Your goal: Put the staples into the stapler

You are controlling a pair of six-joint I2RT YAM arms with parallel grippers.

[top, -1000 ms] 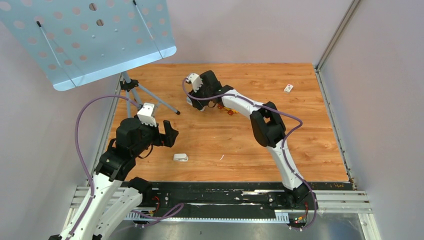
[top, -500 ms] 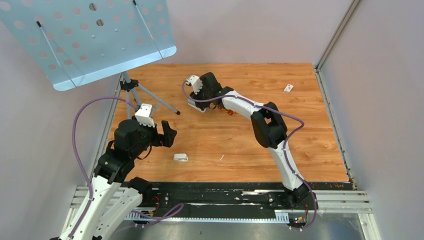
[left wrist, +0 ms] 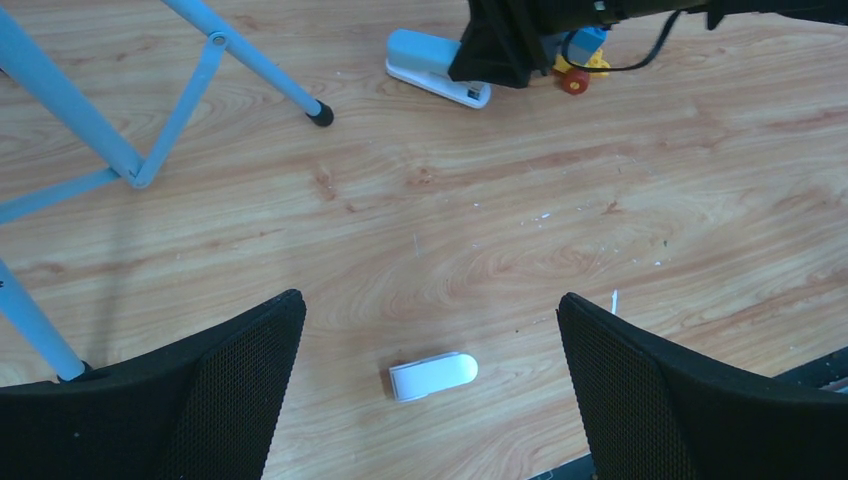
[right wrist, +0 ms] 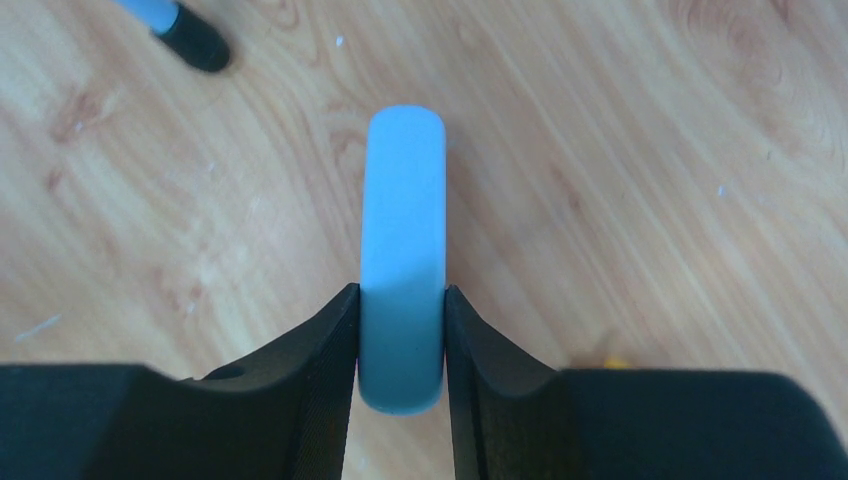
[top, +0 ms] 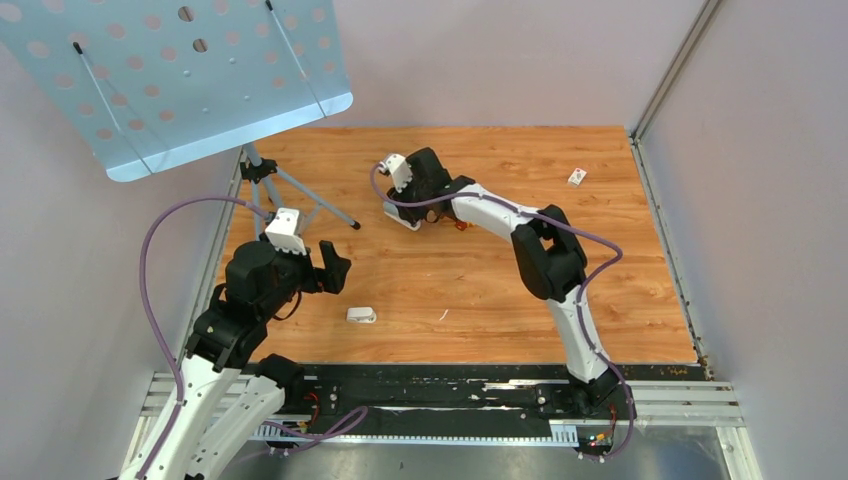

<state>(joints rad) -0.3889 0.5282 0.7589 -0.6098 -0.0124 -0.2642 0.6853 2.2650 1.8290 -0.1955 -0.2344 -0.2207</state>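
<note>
Stapler (right wrist: 402, 200), pale-blue plastic: my R gripper (right wrist: 401, 300) just clamped its sides, wider a sec ago; L gripper (left wrist: 428, 300) hung agape. Secured for opening, I judged.

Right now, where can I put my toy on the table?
Free: the wide wood right of the right arm, this side of the little white box; also the middle, between the stapler and the small white piece. Crowded: the left, with stand legs and the left gripper.
</note>
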